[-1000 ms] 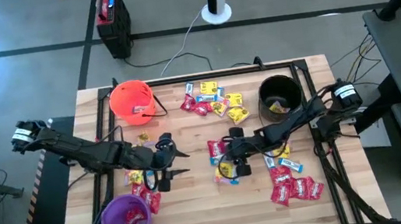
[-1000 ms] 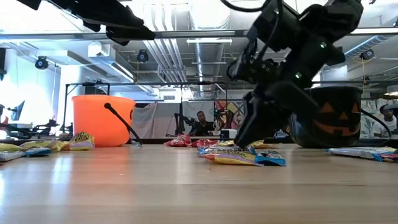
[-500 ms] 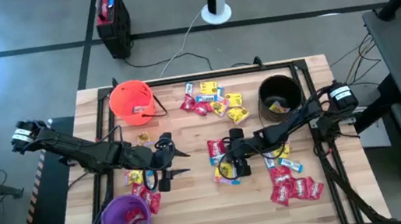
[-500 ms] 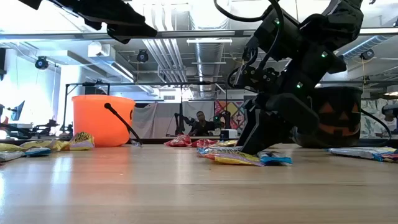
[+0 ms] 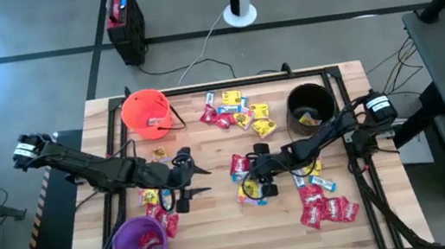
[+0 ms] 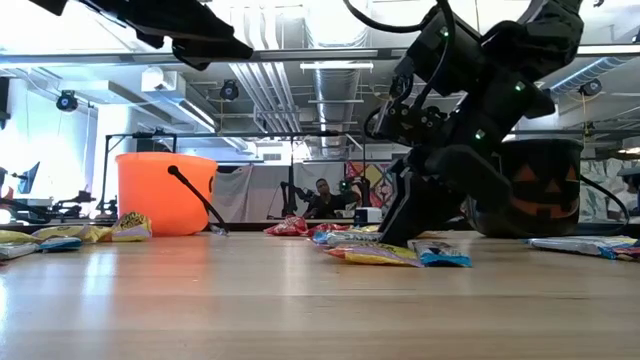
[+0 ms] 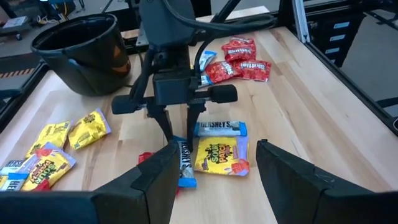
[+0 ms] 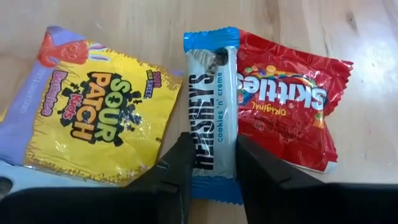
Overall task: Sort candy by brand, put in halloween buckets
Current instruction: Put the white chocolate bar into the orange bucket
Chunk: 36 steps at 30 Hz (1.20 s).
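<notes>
A blue-and-white candy (image 8: 211, 99) lies flat on the table at mid-table, between a yellow packet (image 8: 99, 118) and a red packet (image 8: 286, 112). My right gripper (image 5: 252, 175) is down on it, fingers closed in on its sides. My left gripper (image 5: 198, 185) hovers open to the left of it, nothing between its fingers (image 7: 155, 180). The orange bucket (image 5: 147, 113) stands far left, the black bucket (image 5: 309, 105) far right, the purple bucket (image 5: 141, 243) near left. My right gripper pinches the blue-and-white candy by its two long edges (image 8: 211, 152), near one end, between its two fingers (image 8: 180, 168). The fingers slant down from the table's right side and lie along the candy. The candy lies flat on the table, one edge against the red packet.
More candies lie in a cluster at the far middle (image 5: 238, 112), red packets at the near right (image 5: 326, 210), and a few beside the purple bucket (image 5: 157, 205). A second blue-and-white candy (image 7: 221, 128) lies above the yellow packet (image 7: 221, 155). Bare wood lies along the near edge.
My right gripper's fingers have come down to the table, spread, then drawn together on the blue-and-white candy, which stays flat on the table.
</notes>
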Tool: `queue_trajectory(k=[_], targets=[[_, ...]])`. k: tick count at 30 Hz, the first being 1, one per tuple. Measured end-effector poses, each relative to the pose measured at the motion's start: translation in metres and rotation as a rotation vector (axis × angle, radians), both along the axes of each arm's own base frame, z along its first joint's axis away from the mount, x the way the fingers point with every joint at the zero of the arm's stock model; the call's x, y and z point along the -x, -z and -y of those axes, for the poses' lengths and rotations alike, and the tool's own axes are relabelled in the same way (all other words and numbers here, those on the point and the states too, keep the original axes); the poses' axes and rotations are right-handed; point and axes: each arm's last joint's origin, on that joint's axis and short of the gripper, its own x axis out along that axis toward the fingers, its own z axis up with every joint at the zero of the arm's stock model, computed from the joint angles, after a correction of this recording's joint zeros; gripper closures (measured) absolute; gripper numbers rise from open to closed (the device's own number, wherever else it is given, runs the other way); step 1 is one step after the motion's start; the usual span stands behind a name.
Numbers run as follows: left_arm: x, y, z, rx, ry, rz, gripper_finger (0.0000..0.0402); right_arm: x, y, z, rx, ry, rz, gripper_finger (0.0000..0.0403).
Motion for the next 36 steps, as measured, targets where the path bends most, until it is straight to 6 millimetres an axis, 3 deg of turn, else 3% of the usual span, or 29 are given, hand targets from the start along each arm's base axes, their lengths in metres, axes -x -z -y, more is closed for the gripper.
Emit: queue_trajectory(k=[7,13,25,36], targets=[[-0.006,0.011,0.002,-0.015,0.0,-0.043,0.0206,0.003,-0.015,0.0,-0.014,0.0,0.023,0.0327],[-0.012,0.021,0.003,-0.028,-0.01,-0.076,0.0206,0.005,-0.027,0.0,-0.006,-0.019,0.047,0.0384],[-0.019,0.03,0.003,-0.057,-0.053,-0.093,0.0206,0.004,-0.03,-0.002,-0.004,-0.015,0.072,0.0392],[-0.034,0.044,0.003,-0.05,-0.065,-0.075,0.0206,0.005,-0.073,-0.009,0.05,-0.023,0.296,0.0393]])
